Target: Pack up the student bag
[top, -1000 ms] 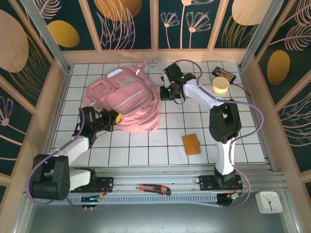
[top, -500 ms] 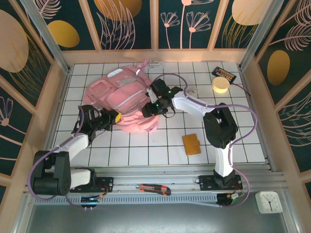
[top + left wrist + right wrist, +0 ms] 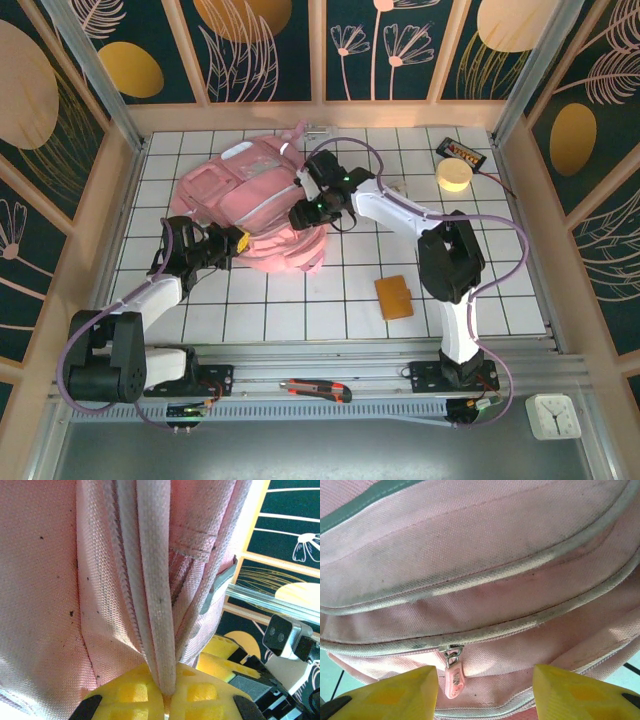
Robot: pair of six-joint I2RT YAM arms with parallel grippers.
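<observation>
A: Where is the student bag (image 3: 250, 205)?

B: Lying slumped on the white gridded table (image 3: 480, 270), pink, with its pale strips facing up.

A: And the left fingers (image 3: 145, 697)?

B: At the bag's near edge, pressed together on a pale band of its trim. The band runs straight down into the seam between the two yellow pads, so they are pinching the bag itself.

A: The right fingers (image 3: 390, 692)?

B: Over the bag's right side, spread apart. A small pink zip pull (image 3: 452, 680) hangs in the gap between them, closer to one finger than the other. I cannot tell whether it touches that finger.

A: What lies around the bag?

B: A flat orange pouch (image 3: 393, 296) sits to the bag's right and nearer the arm bases, well apart from it. Farther right of the bag there is a pale yellow roll (image 3: 453, 177), and just beside that a black device (image 3: 462, 153) with a cable.
</observation>
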